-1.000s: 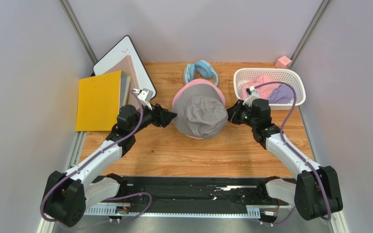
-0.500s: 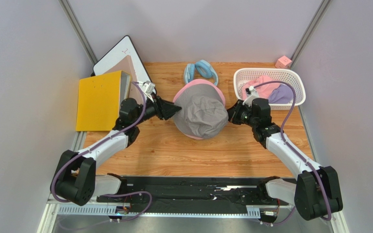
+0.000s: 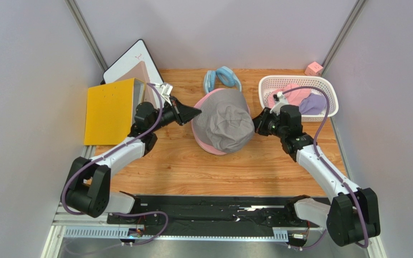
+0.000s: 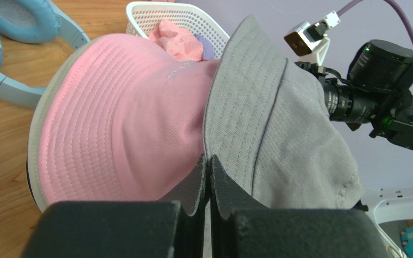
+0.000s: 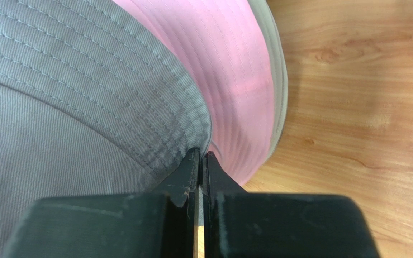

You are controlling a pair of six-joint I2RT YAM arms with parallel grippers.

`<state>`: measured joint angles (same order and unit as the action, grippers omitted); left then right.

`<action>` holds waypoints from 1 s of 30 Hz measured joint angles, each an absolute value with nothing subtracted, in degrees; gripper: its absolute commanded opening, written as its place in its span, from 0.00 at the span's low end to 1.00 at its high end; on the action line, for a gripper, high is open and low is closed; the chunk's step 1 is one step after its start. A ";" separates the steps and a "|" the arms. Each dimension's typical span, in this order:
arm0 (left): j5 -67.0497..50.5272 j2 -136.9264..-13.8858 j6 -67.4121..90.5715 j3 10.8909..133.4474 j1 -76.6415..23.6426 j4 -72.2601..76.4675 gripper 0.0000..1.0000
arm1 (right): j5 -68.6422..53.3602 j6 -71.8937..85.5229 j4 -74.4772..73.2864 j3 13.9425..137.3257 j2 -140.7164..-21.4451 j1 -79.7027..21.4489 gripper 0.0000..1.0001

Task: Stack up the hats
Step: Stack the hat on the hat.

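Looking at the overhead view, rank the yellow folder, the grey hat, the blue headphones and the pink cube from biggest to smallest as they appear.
1. yellow folder and grey hat: too alike in that view to rank, and the hat sits higher, nearer the camera
2. blue headphones
3. pink cube

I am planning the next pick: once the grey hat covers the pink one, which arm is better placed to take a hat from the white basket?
Probably right. The right pincer grips the grey hat just beside the white basket; the left pincer grips its opposite brim, beyond the pink hat.
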<state>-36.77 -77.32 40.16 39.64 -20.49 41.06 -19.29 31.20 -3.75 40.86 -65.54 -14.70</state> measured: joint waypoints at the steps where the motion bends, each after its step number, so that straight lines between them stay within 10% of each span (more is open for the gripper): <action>1: -36.49 -77.71 40.29 40.27 -20.45 40.95 0.00 | -19.09 31.18 -4.45 41.74 -65.45 -14.70 0.00; 30: -27.53 -93.23 41.43 51.86 -16.88 32.42 0.00 | -14.59 34.33 -4.21 47.81 -75.85 -15.27 0.00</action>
<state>-27.53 -93.23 41.43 51.86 -16.88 32.42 -14.59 34.33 -4.21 47.81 -75.85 -15.27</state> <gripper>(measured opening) 0.006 0.004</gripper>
